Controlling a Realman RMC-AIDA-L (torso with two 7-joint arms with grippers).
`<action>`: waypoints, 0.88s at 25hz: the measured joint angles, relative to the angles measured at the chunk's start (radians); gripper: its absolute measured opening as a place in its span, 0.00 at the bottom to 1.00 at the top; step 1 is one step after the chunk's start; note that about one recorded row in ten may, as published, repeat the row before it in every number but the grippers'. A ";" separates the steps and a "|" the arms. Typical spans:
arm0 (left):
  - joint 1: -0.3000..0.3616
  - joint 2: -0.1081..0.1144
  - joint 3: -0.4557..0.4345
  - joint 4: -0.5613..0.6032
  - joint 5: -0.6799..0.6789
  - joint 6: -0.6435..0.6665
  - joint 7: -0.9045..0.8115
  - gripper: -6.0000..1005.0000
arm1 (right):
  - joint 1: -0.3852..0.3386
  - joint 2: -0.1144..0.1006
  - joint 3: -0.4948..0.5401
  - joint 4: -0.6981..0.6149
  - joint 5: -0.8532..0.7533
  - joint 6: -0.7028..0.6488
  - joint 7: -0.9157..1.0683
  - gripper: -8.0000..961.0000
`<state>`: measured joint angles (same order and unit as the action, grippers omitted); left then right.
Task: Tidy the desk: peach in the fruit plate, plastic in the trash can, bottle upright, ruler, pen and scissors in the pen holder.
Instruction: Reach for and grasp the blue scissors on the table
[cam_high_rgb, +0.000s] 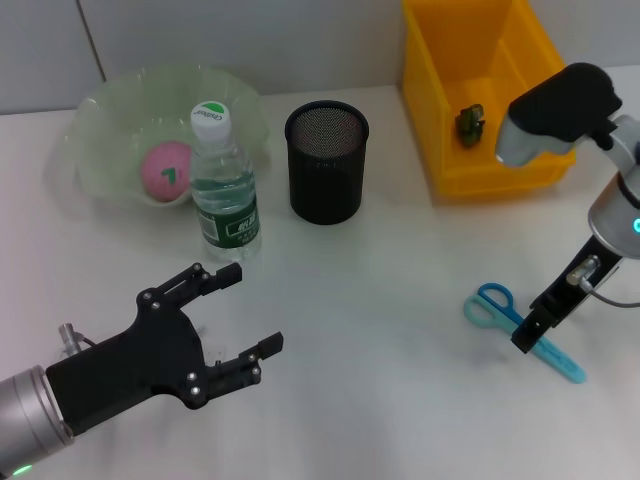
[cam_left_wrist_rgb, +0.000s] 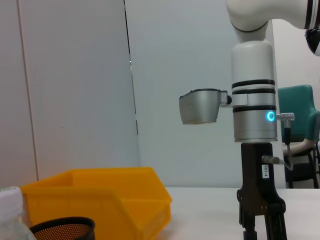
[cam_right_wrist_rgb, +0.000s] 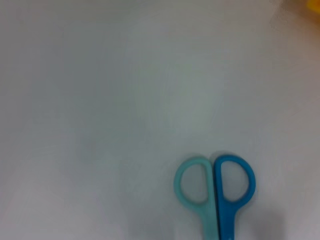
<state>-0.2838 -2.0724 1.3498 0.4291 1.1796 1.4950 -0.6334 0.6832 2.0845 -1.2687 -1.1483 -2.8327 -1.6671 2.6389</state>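
A: Right gripper (cam_high_rgb: 527, 335) is down at the scissors (cam_high_rgb: 520, 330), over the shank between the handle loops and the blade end. Its jaws are open and have not closed on them; the head view shows only the black finger block against the scissors, and the right wrist view shows none of its own fingers.

B: Scissors' position?

A: Flat on the white desk (cam_high_rgb: 400, 300), on the robot's right, in front of the yellow bin (cam_high_rgb: 480, 100). One loop light teal, the other darker blue, side by side. In the right wrist view the two loops (cam_right_wrist_rgb: 215, 187) sit together on bare desk.

B: Left gripper?

A: Left gripper (cam_high_rgb: 250, 310) hovers over the near left part of the desk, fingers spread wide apart, holding nothing. It is near the water bottle (cam_high_rgb: 222, 185) but not touching it.

B: Bottle state?

A: Upright, white cap with green print, green label, standing just in front of the pale green fruit plate (cam_high_rgb: 100, 130). A pink peach (cam_high_rgb: 165, 170) lies inside the plate, beside the bottle.

B: Pen holder?

A: Black mesh pen holder (cam_high_rgb: 327, 160) stands upright between the plate and the yellow bin. A small dark green object (cam_high_rgb: 470, 122) lies in the bin; what it is cannot be told.

B: Left wrist view?

A: It shows the right arm (cam_left_wrist_rgb: 252, 100) standing vertical, blue ring lit, with the bin (cam_left_wrist_rgb: 100, 200) and the pen holder's rim (cam_left_wrist_rgb: 62, 229) nearer.
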 joint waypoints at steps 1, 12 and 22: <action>0.000 0.000 0.000 0.000 0.000 0.000 0.000 0.81 | -0.001 0.001 -0.008 0.000 0.000 0.004 0.003 0.77; -0.011 0.000 0.000 -0.014 0.000 0.000 -0.002 0.81 | -0.016 0.001 -0.024 0.005 0.041 0.034 0.026 0.74; -0.021 0.000 0.001 -0.024 0.005 0.004 0.000 0.81 | -0.024 0.000 -0.041 -0.001 0.041 0.044 0.040 0.59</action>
<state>-0.3053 -2.0722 1.3505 0.4050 1.1842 1.4991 -0.6337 0.6589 2.0846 -1.3100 -1.1494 -2.7913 -1.6235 2.6789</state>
